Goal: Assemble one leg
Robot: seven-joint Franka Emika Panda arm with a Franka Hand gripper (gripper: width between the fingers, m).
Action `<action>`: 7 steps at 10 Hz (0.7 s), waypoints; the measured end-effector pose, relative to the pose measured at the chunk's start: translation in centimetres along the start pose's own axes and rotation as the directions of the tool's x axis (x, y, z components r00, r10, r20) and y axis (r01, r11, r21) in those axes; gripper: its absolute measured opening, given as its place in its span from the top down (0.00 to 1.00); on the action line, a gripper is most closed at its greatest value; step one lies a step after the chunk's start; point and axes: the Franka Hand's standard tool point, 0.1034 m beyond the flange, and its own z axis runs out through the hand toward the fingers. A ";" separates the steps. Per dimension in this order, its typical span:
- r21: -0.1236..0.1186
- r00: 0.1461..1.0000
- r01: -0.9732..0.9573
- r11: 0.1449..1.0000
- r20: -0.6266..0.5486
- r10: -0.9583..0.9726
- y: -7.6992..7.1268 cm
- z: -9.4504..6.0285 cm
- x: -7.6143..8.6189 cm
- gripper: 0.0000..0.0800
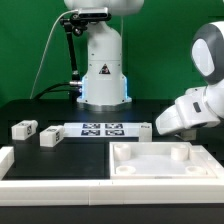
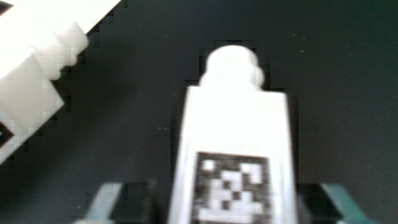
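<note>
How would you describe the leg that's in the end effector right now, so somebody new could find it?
Start at the wide white square plastic tabletop piece with corner sockets in the foreground, then look above its corner on the exterior view's right, where the arm's end effector hangs. The small white plastic leg sits between its fingers. Unlike the three other white legs lying on the table, this one is between the open fingers.

Robot lab: green backdrop (image 1: pixel 30 50), tagged marker board (image 1: pixel 103 129)

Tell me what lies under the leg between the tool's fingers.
In the wrist view, the leg sits between the tool's fingers over bare black table. Whatever is directly beneath the leg is covered by it.
</note>
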 end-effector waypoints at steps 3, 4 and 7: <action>0.000 1.000 0.000 1.000 0.000 0.000 0.0 0.0 0.0 0.64; 0.000 1.000 0.000 1.000 0.000 0.000 0.0 0.0 0.0 0.64; 0.043 0.998 0.060 0.997 0.025 -0.061 0.6 -1.0 -1.3 0.64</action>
